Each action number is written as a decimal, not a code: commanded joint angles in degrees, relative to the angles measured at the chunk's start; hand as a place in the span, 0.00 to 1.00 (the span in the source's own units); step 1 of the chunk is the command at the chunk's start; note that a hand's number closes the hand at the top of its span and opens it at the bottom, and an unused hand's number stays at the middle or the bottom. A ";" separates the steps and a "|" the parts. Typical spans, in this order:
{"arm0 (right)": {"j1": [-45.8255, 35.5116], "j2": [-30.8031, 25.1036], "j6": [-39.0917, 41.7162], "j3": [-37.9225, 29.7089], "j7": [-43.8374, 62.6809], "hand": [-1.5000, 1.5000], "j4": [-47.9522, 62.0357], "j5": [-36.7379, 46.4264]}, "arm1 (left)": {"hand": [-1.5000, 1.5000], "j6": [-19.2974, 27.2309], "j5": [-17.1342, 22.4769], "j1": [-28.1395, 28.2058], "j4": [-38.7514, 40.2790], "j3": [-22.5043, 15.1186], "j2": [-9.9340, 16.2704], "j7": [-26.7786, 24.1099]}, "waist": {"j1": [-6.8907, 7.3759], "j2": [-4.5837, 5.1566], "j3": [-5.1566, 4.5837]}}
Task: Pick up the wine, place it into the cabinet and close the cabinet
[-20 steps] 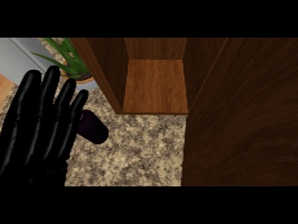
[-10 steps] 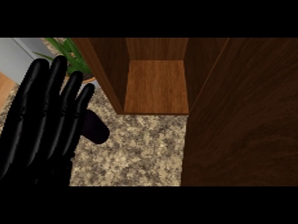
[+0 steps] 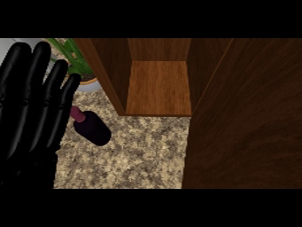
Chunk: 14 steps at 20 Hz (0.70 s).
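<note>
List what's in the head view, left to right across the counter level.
Left hand, open, fingers straight → wine bottle standing on the granite counter → open cabinet shelf → cabinet door.

Counter top (image 3: pixel 133 159): speckled stone look, granite-like mottling in beige, grey and brown, surface matt. Cabinet (image 3: pixel 158 88): wood throughout, visible grain; inner shelf a warm mid-brown with faint sheen, side walls and open door (image 3: pixel 257 115) a darker brown, smooth, grain running lengthwise. Wine bottle (image 3: pixel 93 127): very dark, glass-like body, smooth, with a dull reddish-purple cap end; left hand (image 3: pixel 22 115): black, smooth, plastic-like, with soft glossy highlights along the fingers; plant (image 3: pixel 75 60): green leaves, matt, above a pale smooth pot rim.
</note>
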 commanded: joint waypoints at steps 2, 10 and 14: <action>-0.69 0.01 -3.01 0.36 3.79 0.00 -6.06 2.48 | 0.00 -3.05 -3.81 0.29 -10.55 2.42 1.54 5.79 | -0.28 0.20 -0.06; -5.50 0.14 -6.43 0.48 8.74 0.00 -6.03 3.72 | 0.00 -5.62 -4.55 -1.82 -11.07 4.67 1.37 9.40 | -0.05 0.14 -0.09; -4.96 0.20 -7.32 1.47 10.27 0.00 -7.48 5.45 | 0.00 -5.99 -0.57 -1.75 -6.83 7.75 0.81 5.31 | -0.72 0.40 -0.09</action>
